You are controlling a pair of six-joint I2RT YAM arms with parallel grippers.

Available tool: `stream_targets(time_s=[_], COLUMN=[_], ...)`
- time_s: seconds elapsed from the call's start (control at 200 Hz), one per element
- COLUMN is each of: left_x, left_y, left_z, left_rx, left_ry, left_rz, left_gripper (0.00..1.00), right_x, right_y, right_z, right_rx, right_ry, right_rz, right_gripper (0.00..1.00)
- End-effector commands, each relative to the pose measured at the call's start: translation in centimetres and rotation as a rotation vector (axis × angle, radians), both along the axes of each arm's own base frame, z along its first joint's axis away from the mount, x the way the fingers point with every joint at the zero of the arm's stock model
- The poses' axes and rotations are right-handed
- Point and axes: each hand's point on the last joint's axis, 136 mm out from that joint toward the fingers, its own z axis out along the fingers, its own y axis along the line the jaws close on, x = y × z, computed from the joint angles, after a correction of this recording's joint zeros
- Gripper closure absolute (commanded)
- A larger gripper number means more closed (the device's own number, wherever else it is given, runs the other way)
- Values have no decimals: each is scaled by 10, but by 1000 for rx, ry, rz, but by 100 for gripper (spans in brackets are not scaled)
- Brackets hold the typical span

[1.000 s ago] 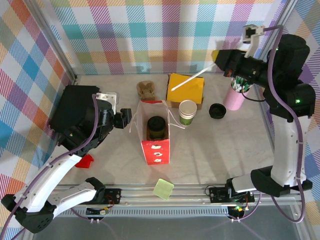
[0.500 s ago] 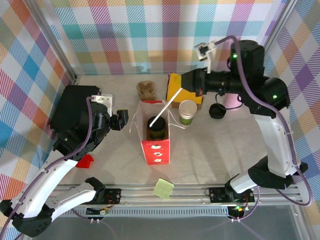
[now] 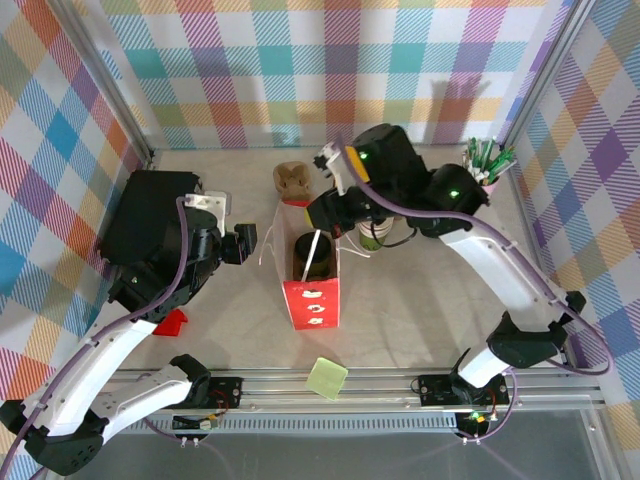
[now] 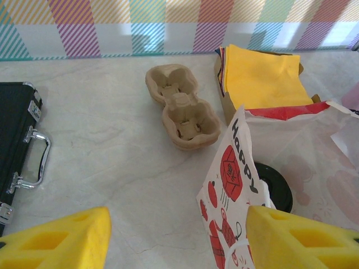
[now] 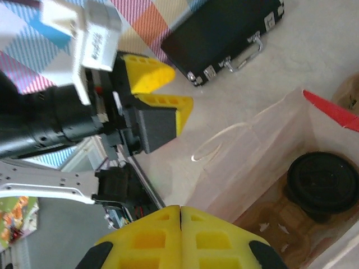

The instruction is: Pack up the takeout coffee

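- The right hand [image 5: 180,216] has its fingers pressed together. In the top view a thin white stick [image 3: 313,252] runs down from the fingertips, and I judge it to be pinched between them.
- Directly below this hand stands the open paper bag [image 3: 312,305]. The stick's lower end is inside the bag mouth, beside a black-topped coffee cup seated in a brown tray [image 5: 280,232].
- Change: a second ago this hand held the stick high and far out to the right. It has since swung across and lowered the stick into the bag.
- A stack of paper cups is just to the right of the right hand, largely hidden under its forearm. It stands upright on the surface [image 4: 112,168], outside the bag and close to the bag's wall. It has not moved in the last second.
- The left hand [image 4: 174,241] is on the far side of the bag from the right hand. Its fingers are apart and clamp nothing. The bag's printed side wall rises just ahead of it, nearer the right-hand finger. Its position is unchanged.
- Meaning for the task: the stick is close to being deposited, pending release. The coffee cup itself is already in the bag, and the right hand must let go of the stick before it can take anything else.
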Motion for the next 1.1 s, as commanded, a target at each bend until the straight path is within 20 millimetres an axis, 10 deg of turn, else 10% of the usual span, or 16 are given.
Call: stream_targets(time_s=[0.0,0.385,0.545,0.74,1.095], left_x=[-2,-2,-2,-2,-1], left_y=[7,6,6,7,8], left_z=[-4,-11,-11,-10,-5], left_rx=[3,1,3,8,13], left_ry=[8,22,23,22,17], left_rz=[25,22,24,28,30], left_gripper=[35,36,35,35,35], right_x=[1,-6,-6,-2,19], right_y=[13,41,49,47,23], right_z=[-13,-73,-82,-67,-13], right_rx=[-32,-189,-204,-181,-165], right_ry=[-49,-66,-55,-101,-328], right_rz=[31,86,101,79,-21], right_gripper=[100,100,83,57,45])
